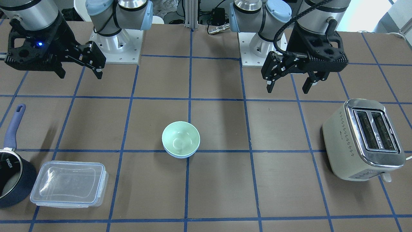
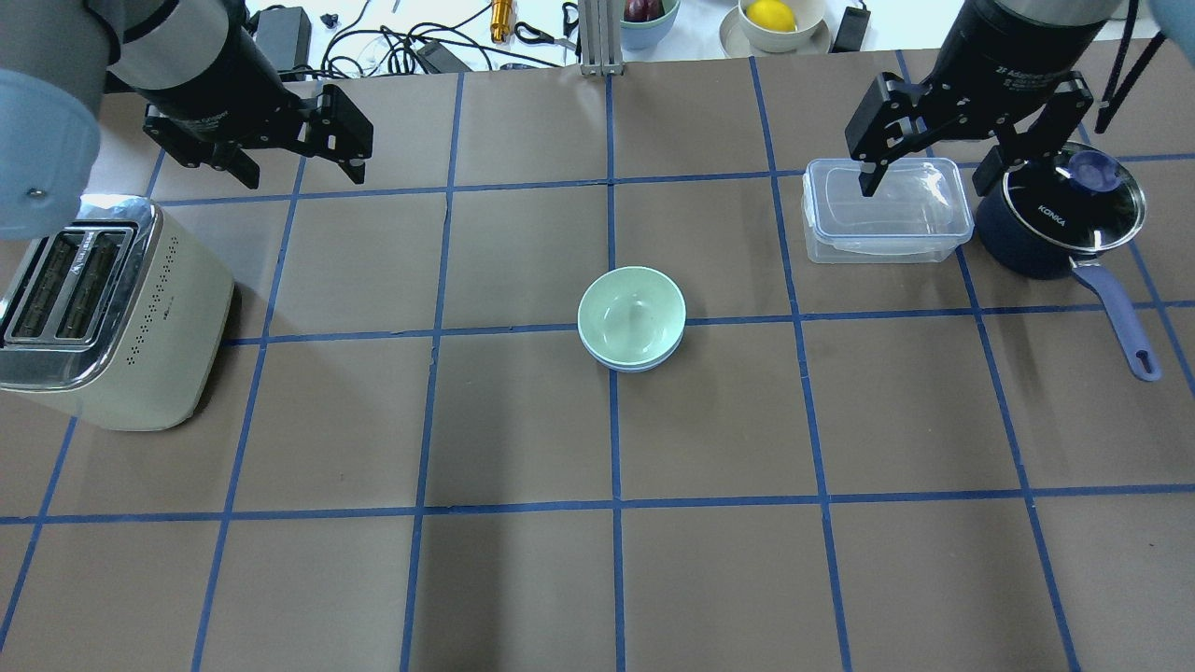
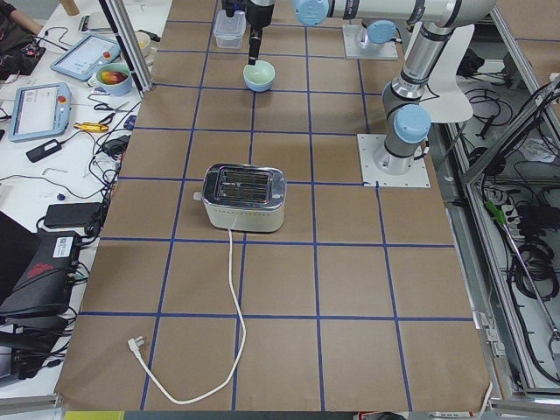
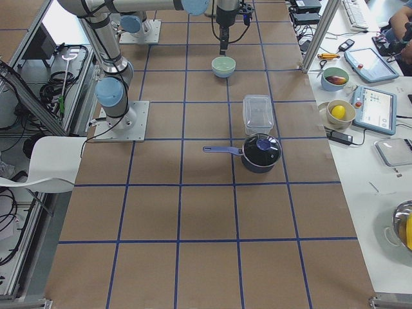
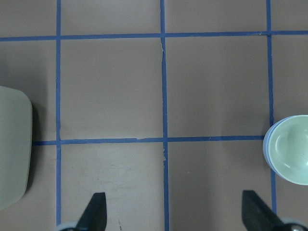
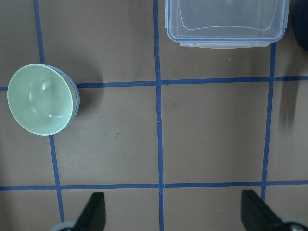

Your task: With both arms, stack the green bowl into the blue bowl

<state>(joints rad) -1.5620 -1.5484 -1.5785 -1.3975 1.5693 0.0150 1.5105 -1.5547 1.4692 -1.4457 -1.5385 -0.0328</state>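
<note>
The pale mint-green bowl sits nested inside the pale blue bowl at the table's centre; only the blue rim shows under it. The stack also shows in the overhead view, green bowl in blue bowl. My left gripper is open and empty, raised above the table, apart from the bowls. My right gripper is open and empty, raised over bare table beside the clear container. The left wrist view has the green bowl at its right edge. The right wrist view has the green bowl at its left.
A cream toaster stands on my left side, its cord trailing off. A clear lidded container and a dark navy saucepan with a glass lid stand on my right side. The brown table carries a blue tape grid.
</note>
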